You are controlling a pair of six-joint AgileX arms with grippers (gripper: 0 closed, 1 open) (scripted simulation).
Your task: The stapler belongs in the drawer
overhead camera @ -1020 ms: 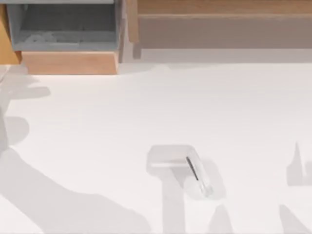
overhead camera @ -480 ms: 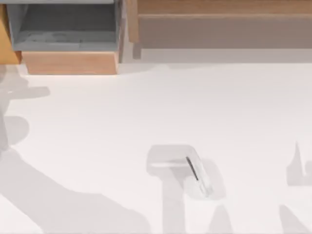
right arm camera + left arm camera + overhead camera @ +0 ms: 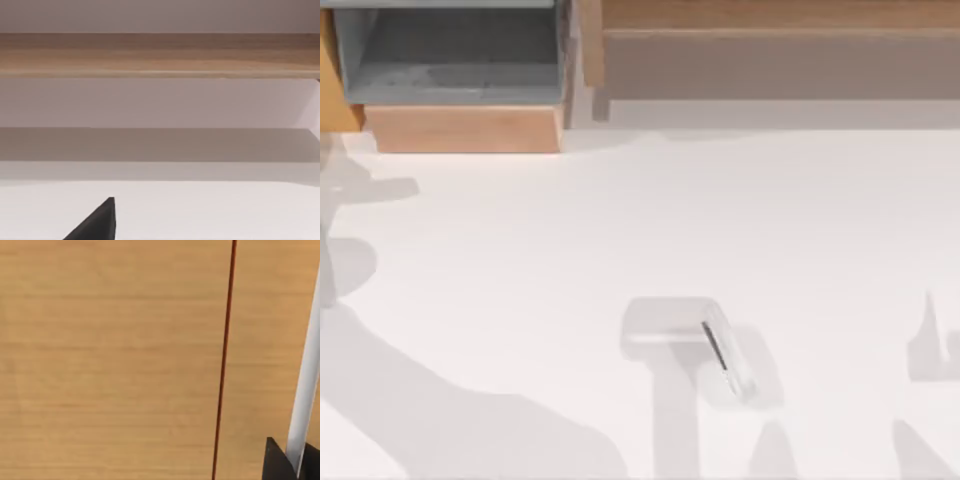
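Note:
The stapler (image 3: 731, 366) is pale grey-white with a thin dark strip. It lies flat on the white table, right of the middle and toward the front edge, with nothing touching it. The cabinet (image 3: 465, 128) stands at the back left, its drawer still shut and the grey floor of its open compartment showing. In the left wrist view, a dark part of my left gripper (image 3: 274, 466) sits close against a tan wood panel (image 3: 110, 360). A dark part of my right gripper (image 3: 100, 224) hangs over the table, facing the shelf (image 3: 160, 55).
A wide brown wooden shelf (image 3: 770, 40) runs along the back right, beside the cabinet. A thin dark seam (image 3: 224, 360) and a white strip (image 3: 305, 390) cross the wood near the left gripper. Arm shadows fall on the table's left and front.
The shadow at the table's left edge has shifted slightly leftward. The stapler and the drawer have not moved.

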